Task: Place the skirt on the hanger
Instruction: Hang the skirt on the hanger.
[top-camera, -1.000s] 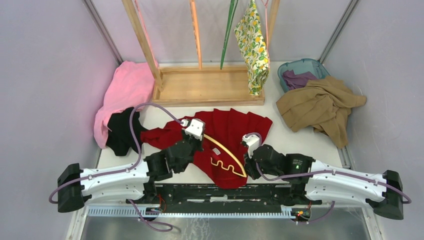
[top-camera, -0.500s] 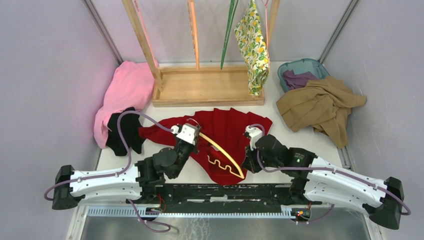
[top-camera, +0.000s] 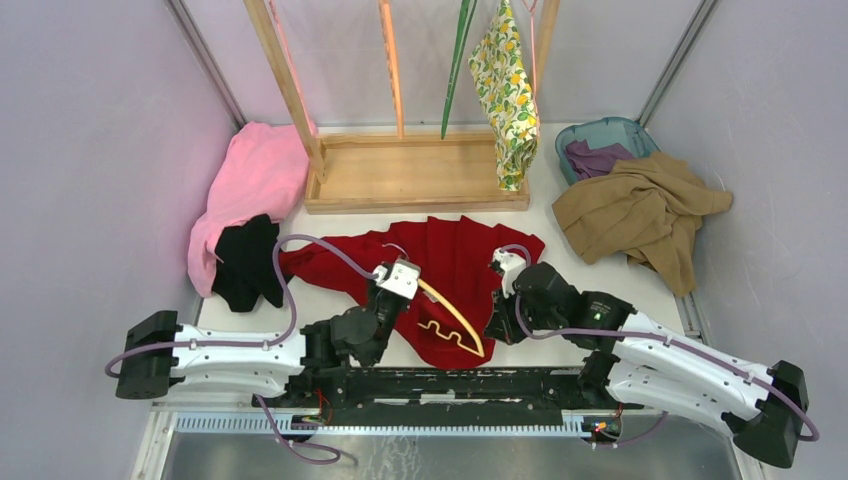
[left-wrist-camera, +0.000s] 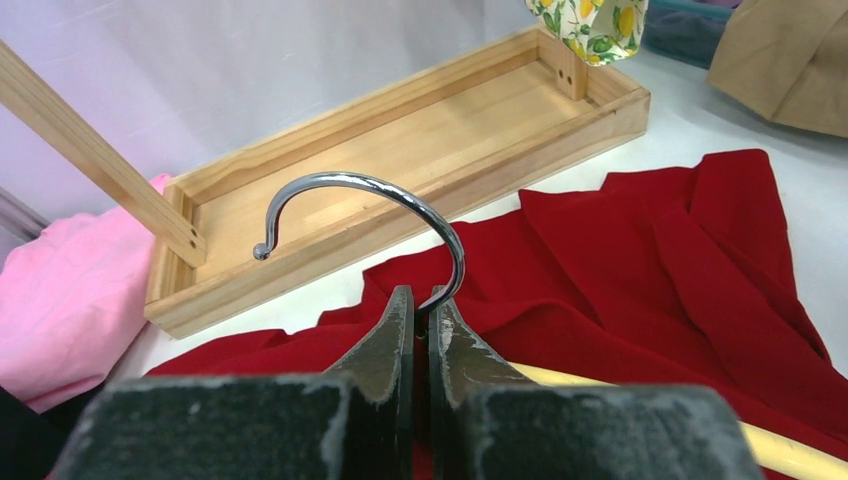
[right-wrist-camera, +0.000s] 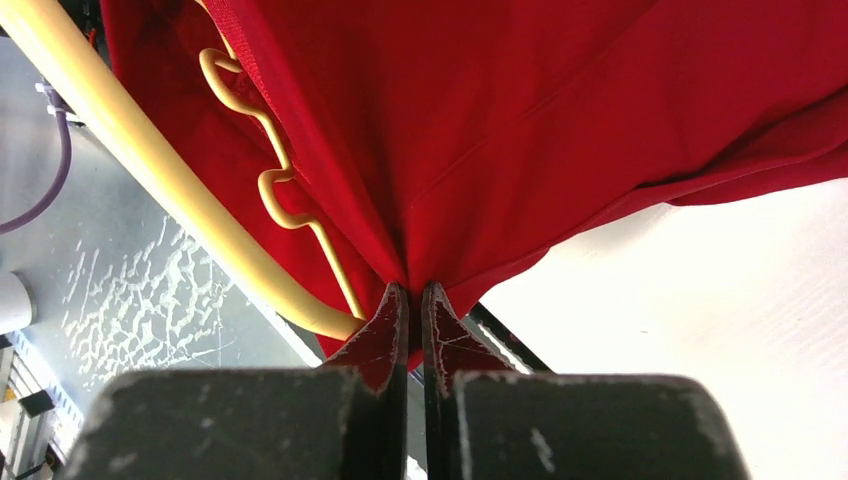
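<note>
Top external: lemon-print cloth hangs from the rack (top-camera: 410, 170) at the back, apparently hung already. Left wrist: my left claw (left-wrist-camera: 422, 310) is clamped tight on the yellow hanger (left-wrist-camera: 345, 180) below its hook. Right wrist: my right claw (right-wrist-camera: 415, 300) pinches the red garment (right-wrist-camera: 550, 120). Next, probably get the red skirt onto the hanger.

Top view: lemon-print cloth cut off by upper edge, its top and whatever carries it out of frame; wooden rack (top-camera: 410, 175) uprights cropped too. There yellow hanger (top-camera: 452, 315) hook shows just beyond left gripper (left-wrist-camera: 420, 305); its other shoulder covered, cannot tell by what. Left wrist: only lemon-print cloth's hem shows, upper edge. Right wrist: yellow hanger runs out upper left.
</note>
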